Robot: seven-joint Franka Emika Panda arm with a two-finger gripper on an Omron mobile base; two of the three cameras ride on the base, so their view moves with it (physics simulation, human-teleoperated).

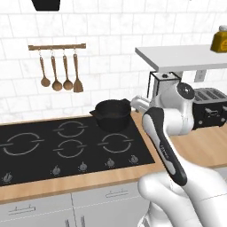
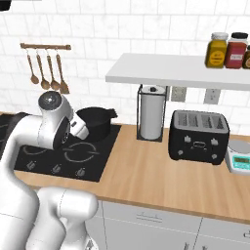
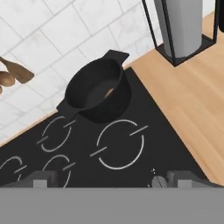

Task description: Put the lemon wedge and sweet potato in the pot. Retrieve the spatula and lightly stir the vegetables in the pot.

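The gripper [image 3: 112,181] hangs over the front of the black cooktop [image 3: 131,131], its two dark fingertips [image 3: 39,178] spread wide apart near the bottom of the hand view, with nothing between them. Just beyond it lies a white burner ring [image 3: 120,144], and past that ring the pot [image 3: 98,89] sits on the rear right burner, close to the tiled wall. A small orange-brown patch shows on the bottom inside the pot; what it is cannot be told. From the left base view the pot [image 1: 111,114] stands upright at the back right of the cooktop [image 1: 66,146], with the arm's white wrist just to its right. The wooden desk [image 2: 161,171] stretches to the right of the cooktop and carries a paper towel roll in a black wire holder [image 2: 151,113], a black toaster [image 2: 199,135] and a small scale [image 2: 240,158]. Wooden utensils [image 1: 60,73] hang from a rail on the wall to the pot's left. Jars [image 2: 227,50] stand on the white shelf [image 2: 176,71] above the desk.
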